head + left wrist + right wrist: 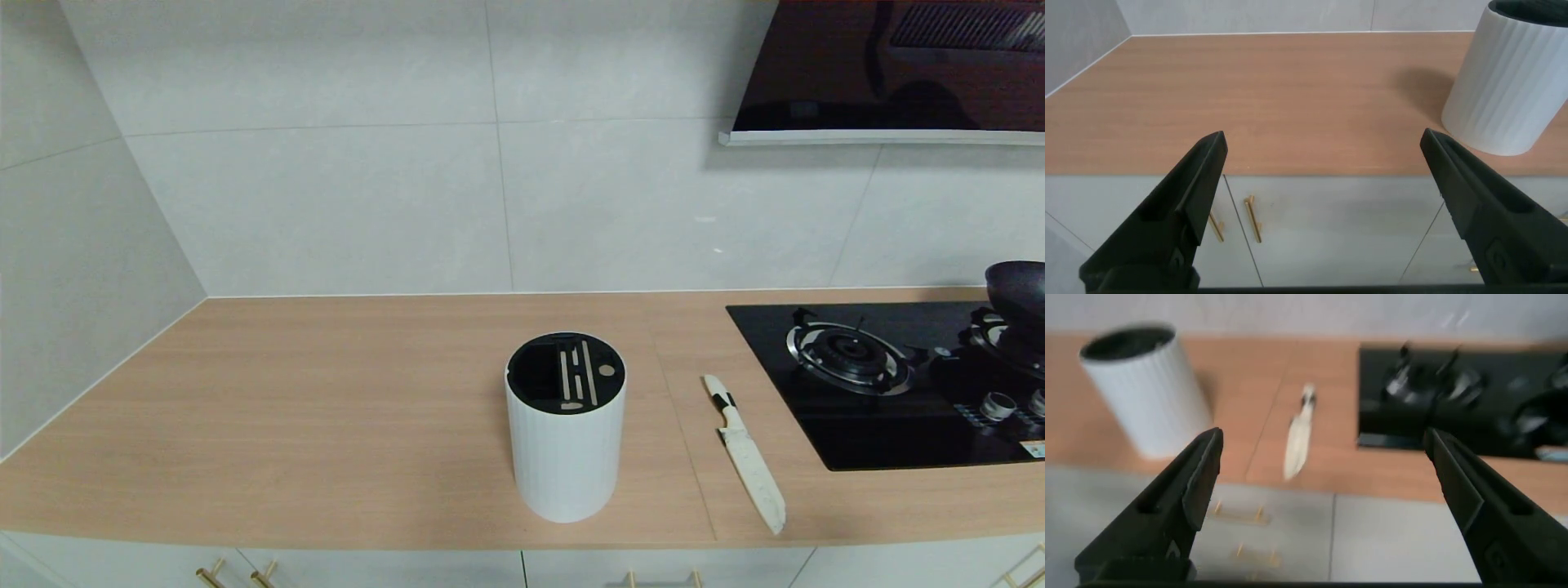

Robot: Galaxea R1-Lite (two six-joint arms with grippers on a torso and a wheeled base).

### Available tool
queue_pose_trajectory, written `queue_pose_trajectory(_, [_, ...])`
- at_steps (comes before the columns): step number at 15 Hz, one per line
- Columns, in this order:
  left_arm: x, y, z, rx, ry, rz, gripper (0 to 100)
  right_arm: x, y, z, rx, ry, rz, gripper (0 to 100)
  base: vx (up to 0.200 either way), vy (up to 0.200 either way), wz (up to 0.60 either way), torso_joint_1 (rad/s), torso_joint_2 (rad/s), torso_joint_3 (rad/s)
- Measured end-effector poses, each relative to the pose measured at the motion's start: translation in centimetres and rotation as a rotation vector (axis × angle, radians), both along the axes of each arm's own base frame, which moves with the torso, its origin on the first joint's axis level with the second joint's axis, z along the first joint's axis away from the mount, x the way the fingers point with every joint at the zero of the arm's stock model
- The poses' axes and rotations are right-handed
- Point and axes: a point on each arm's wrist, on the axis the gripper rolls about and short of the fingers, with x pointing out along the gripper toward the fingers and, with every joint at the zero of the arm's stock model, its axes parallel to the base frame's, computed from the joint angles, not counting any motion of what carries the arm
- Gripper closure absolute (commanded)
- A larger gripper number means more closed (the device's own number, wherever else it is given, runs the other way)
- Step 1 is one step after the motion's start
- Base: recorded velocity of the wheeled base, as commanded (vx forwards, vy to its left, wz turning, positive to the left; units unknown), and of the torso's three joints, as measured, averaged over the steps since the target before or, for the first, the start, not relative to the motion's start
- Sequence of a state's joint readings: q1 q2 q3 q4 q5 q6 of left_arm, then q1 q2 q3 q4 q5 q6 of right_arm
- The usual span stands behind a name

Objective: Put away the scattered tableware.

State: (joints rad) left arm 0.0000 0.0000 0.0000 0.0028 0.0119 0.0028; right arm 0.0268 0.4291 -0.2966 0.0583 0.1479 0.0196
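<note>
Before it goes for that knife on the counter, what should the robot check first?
1. The white knife with a black-banded handle lies free on the wooden counter: ok.
2. The white ribbed cylindrical holder stands upright, slots free: ok.
3. The right gripper is open: ok.
4. The left gripper is open: ok.
5. The right gripper is above the knife: not ok, it is short of the counter's edge.

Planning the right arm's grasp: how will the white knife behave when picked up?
The knife lies flat on the counter, so its thin blade probably offers little purchase. It looks rigid and slim, likely light. Flat-sided, it should slide rather than roll if nudged.
</note>
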Motion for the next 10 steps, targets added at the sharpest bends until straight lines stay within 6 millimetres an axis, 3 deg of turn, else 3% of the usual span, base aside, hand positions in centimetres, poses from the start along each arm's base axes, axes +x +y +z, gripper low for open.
queue_pose_trajectory(5, [0.0,0.0,0.0,0.0,0.0,0.0,0,8.9,1.2,1.7,-0.022,0.272,0.069,0,0.0,0.0,0.0,0.0,0.0,0.0])
queue_pose_trajectory(10, [0.0,0.0,0.0,0.0,0.0,0.0,0,19.2,4.5,-0.4,-0.09,0.361,0.066,0,0.0,0.0,0.0,0.0,0.0,0.0])
